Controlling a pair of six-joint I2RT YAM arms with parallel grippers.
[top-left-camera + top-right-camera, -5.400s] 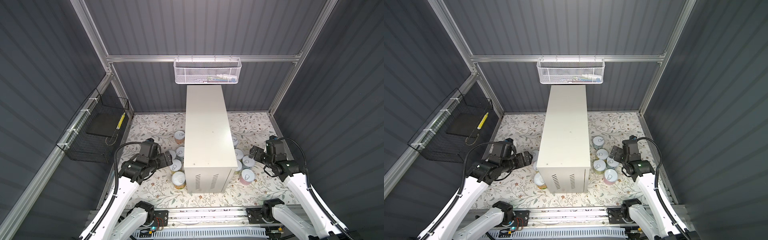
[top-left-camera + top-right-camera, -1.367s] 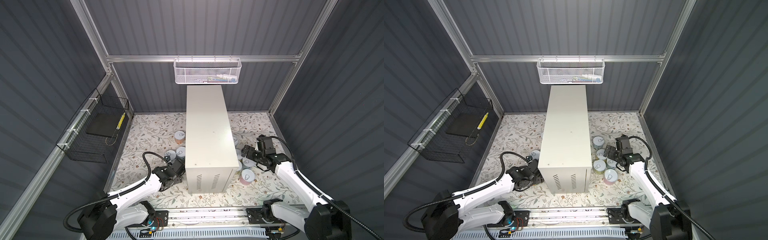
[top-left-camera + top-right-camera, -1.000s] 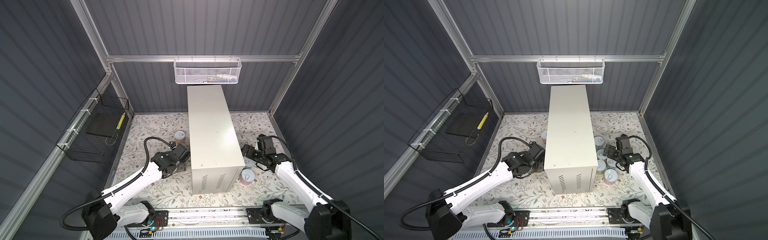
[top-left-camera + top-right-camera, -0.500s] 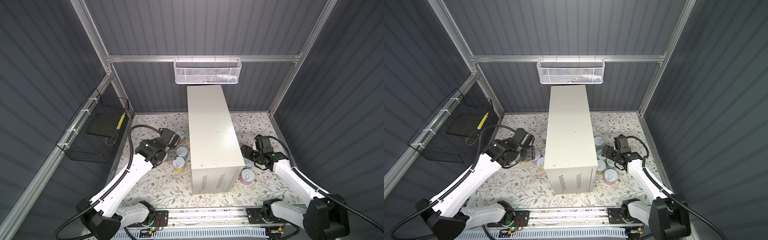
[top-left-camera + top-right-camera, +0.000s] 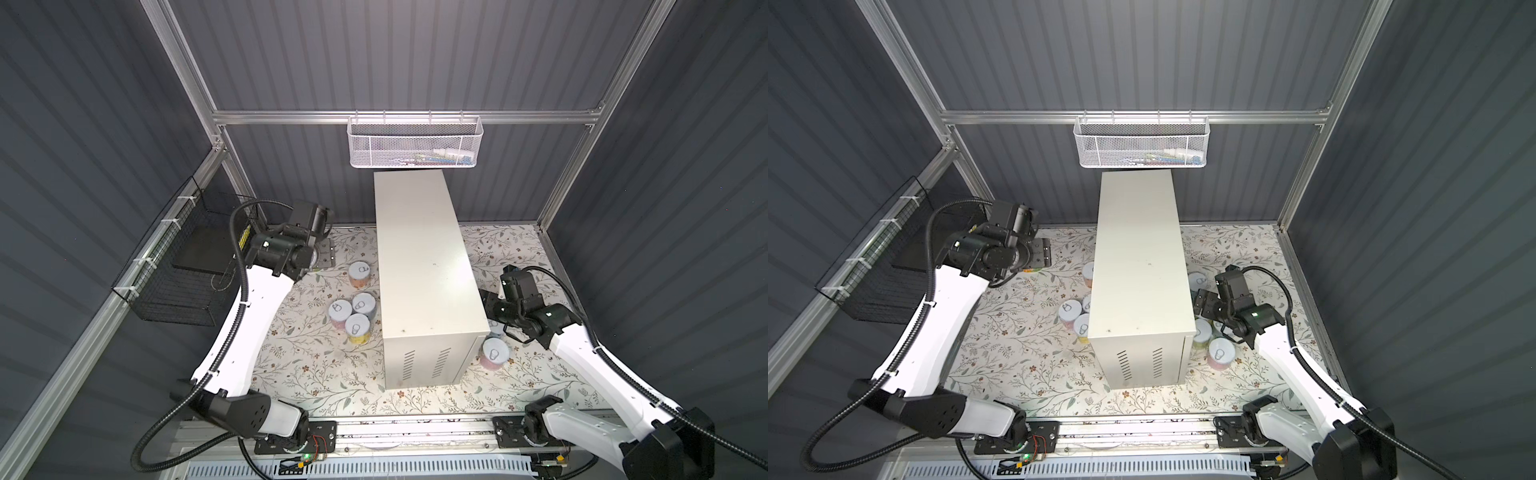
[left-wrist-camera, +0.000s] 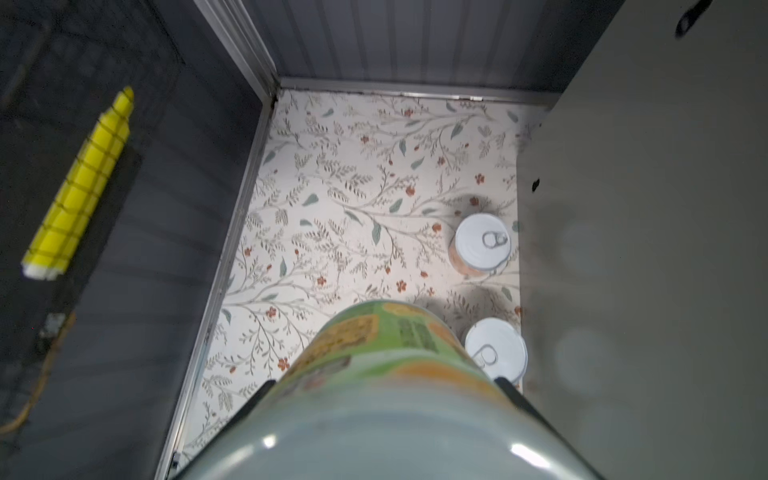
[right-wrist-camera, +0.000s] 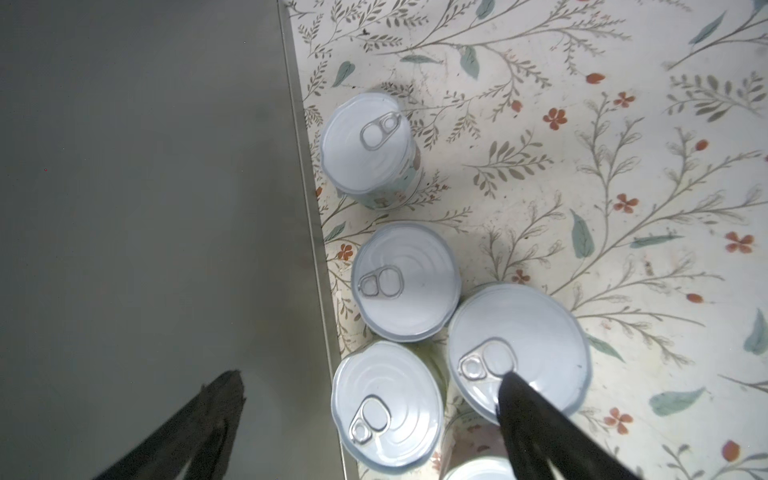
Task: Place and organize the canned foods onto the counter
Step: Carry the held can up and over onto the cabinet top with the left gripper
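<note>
L arm is up on the left of the counter. The left gripper pinches a green-yellow can by its sides, fingers tight on the label, can in the air over the floral mat. On the mat below we see four more cans near the counter's left wall: a lone can farther back and a trio touching each other. R side: the right gripper sits low by the counter's right wall, fingers spread wide, gripping nothing. One finger is in front of that wall, the other over the nearest lid, prob. not touching but we can't be sure. Five right-side cans crowd that wall in the wrist view; in the top left view the counter hides some of them. A white mesh basket hangs behind the counter, and a black wire basket w/ a yellow item hangs on the left wall.
</note>
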